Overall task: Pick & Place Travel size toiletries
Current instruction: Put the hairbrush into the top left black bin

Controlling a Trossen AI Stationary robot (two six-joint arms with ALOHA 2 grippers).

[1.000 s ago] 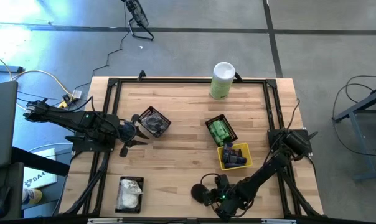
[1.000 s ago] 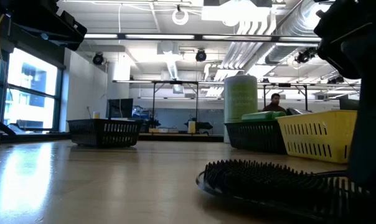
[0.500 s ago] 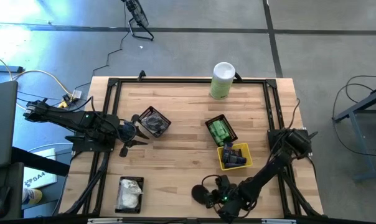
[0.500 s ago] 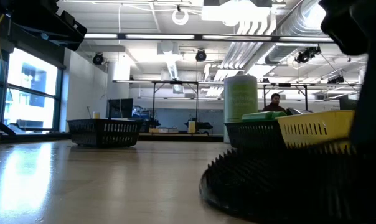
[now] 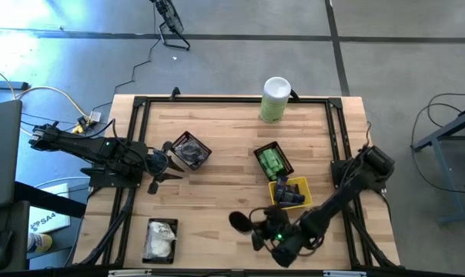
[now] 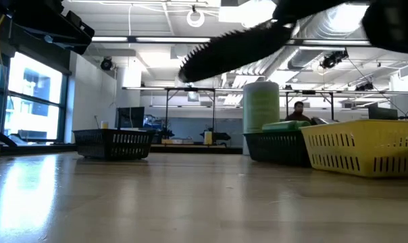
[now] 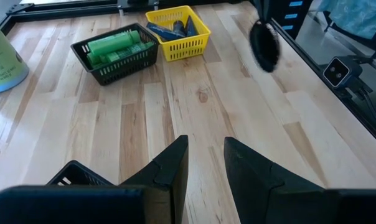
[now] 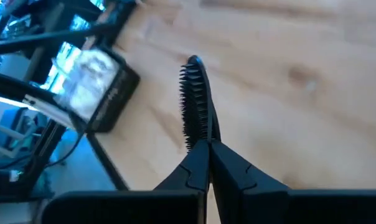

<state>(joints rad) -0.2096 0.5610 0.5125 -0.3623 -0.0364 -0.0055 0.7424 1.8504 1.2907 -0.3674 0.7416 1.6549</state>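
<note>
Four baskets stand on the wooden bench (image 5: 217, 192). At the lower left of the high view a black basket of white packets (image 5: 160, 239); left of centre, a black basket of dark discs (image 5: 190, 150); right of centre, a black basket of green bottles (image 5: 273, 162), and touching its lower corner a yellow basket of navy tubes (image 5: 289, 193). The items inside are too small to count. One tall white-and-green canister (image 5: 275, 99) stands at the upper edge, right of centre.

The bench is pale plank wood inside a black frame, on a grey concrete floor. The low view shows an open hall with ceiling ducts, windows at the left and a person (image 6: 298, 111) far behind the baskets.

The left end effector (image 5: 156, 163) hangs at the middle left, just beside the disc basket, its fingers (image 7: 169, 169) slightly apart and holding nothing. The right end effector (image 5: 253, 223) is at the lower centre, fingers (image 8: 197, 163) pressed together on one black hairbrush with an oval head, which is lifted clear of the wood and held on edge, bristled over one face.
</note>
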